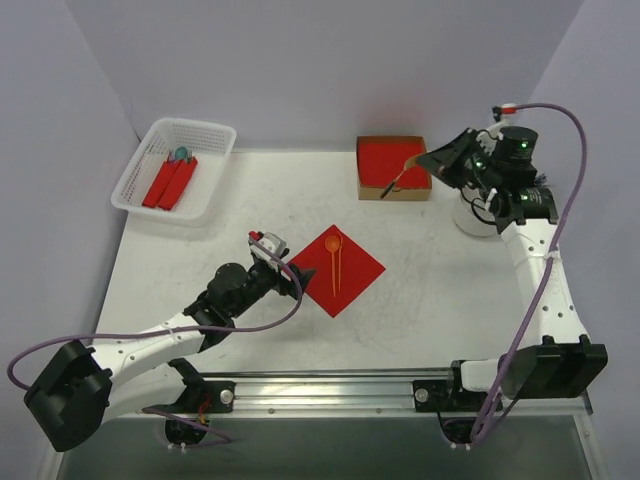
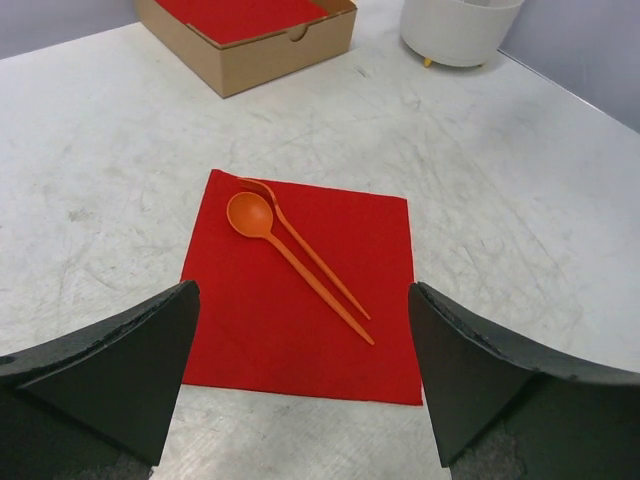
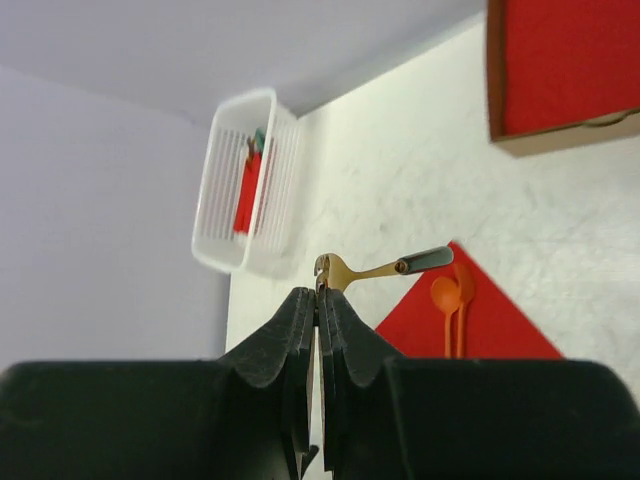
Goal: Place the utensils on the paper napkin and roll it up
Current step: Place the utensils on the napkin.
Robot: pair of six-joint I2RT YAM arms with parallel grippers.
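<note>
L wrist: head of orange fork [image 2: 315, 255] partly hidden by spoon [image 2: 305, 275]; box [image 2: 250, 60] & white cup [image 2: 455, 35] cut off at top.

no legible text, no labels or numbers on the cardboard box [image 2: 270, 55], white basket [image 1: 135, 168] or paper napkin [image 2: 300, 320]

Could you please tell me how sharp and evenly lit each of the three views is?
Top external: soft, even light, only faint shadows beside the arms, no glare on the table. Left wrist: paper napkin and orange spoon are crisp and evenly lit. Right wrist: the view is tilted, the white basket looks slightly soft, the gold utensil is clear.
</note>
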